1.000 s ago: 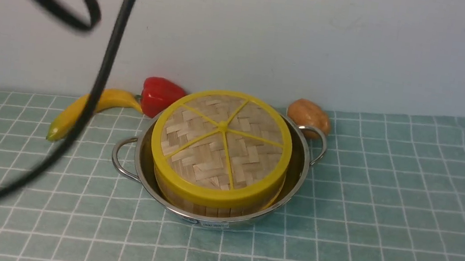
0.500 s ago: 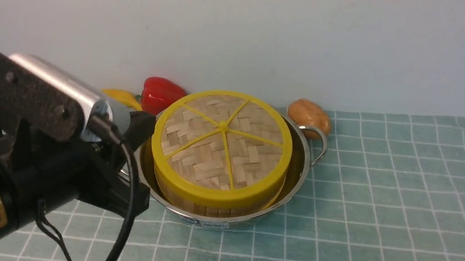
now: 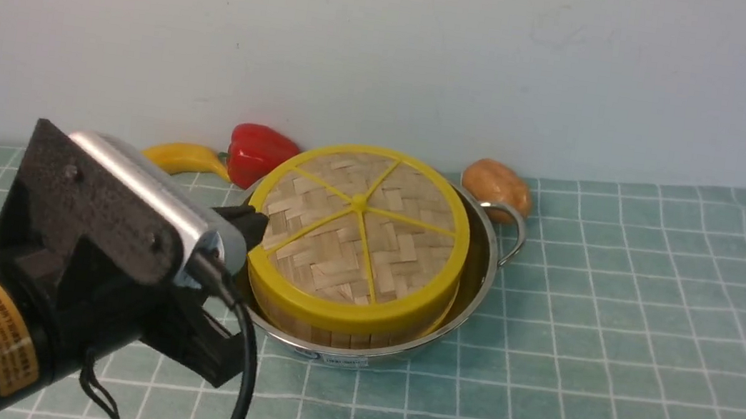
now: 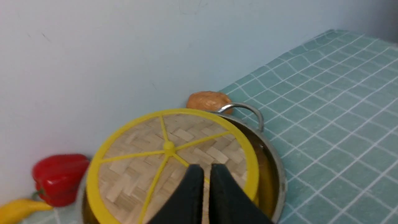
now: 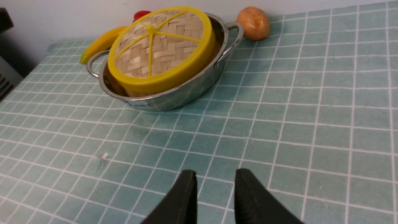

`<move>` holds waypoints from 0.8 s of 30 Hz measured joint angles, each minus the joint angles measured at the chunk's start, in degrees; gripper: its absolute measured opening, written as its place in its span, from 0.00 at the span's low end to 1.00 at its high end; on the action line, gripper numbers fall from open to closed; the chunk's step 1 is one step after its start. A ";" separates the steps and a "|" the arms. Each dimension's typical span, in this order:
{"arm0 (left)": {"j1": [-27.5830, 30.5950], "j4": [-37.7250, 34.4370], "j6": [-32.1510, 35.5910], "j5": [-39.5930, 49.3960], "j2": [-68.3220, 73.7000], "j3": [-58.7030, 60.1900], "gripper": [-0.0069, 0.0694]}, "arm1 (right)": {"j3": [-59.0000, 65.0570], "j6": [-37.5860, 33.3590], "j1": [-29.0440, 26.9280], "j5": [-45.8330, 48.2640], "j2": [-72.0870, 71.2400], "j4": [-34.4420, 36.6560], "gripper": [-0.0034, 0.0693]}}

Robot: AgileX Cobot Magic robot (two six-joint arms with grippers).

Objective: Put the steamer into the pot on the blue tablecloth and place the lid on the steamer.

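Hovering over the near-left part of the lid, the left gripper has its fingers only a thin slit apart, clamped on nothing. In the front view its tip sits at the lid's left rim; contact cannot be told.

Change: a second ago only cables showed up there. Half a second ago the left arm stood at the near left. It has now pushed in and right, towards the pot.

Right gripper: jaws clearly apart, empty, above bare blue tablecloth, well apart from the pot.

Lid, steamer and pot have not shifted. The lid caps the steamer, which stands in the pot, closer to its left wall.

Behind, by the wall: banana, red pepper, brown potato.

Judgement: both placements look done, so this approach is probably a seating nudge or a check.
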 joint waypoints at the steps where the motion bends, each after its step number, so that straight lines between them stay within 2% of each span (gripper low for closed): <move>1: 0.00 0.00 0.18 -0.06 0.00 0.10 0.13 | 0.00 0.00 0.00 0.00 0.00 0.14 0.32; 6: 11.40 3.24 0.17 0.13 -12.42 6.68 0.14 | 0.00 0.00 0.00 0.00 0.00 0.79 0.38; 7: 11.94 3.24 -0.01 0.21 -12.99 6.68 0.14 | 0.00 0.00 0.00 0.00 0.00 0.79 0.38; 9: 19.24 3.36 -1.96 1.00 -21.10 11.64 0.15 | 0.00 0.00 0.00 0.00 0.00 0.99 0.38; 14: 30.59 3.41 -4.88 2.88 -36.71 22.90 0.17 | 0.00 0.05 0.00 -0.07 0.00 0.99 0.38; 18: 34.30 3.54 -5.24 3.49 -46.58 29.55 0.18 | 0.00 0.05 0.00 -0.12 0.00 0.99 0.38; 24: 34.66 3.92 -5.50 8.32 -52.37 30.95 0.19 | 0.00 0.05 0.00 -0.16 0.00 0.99 0.38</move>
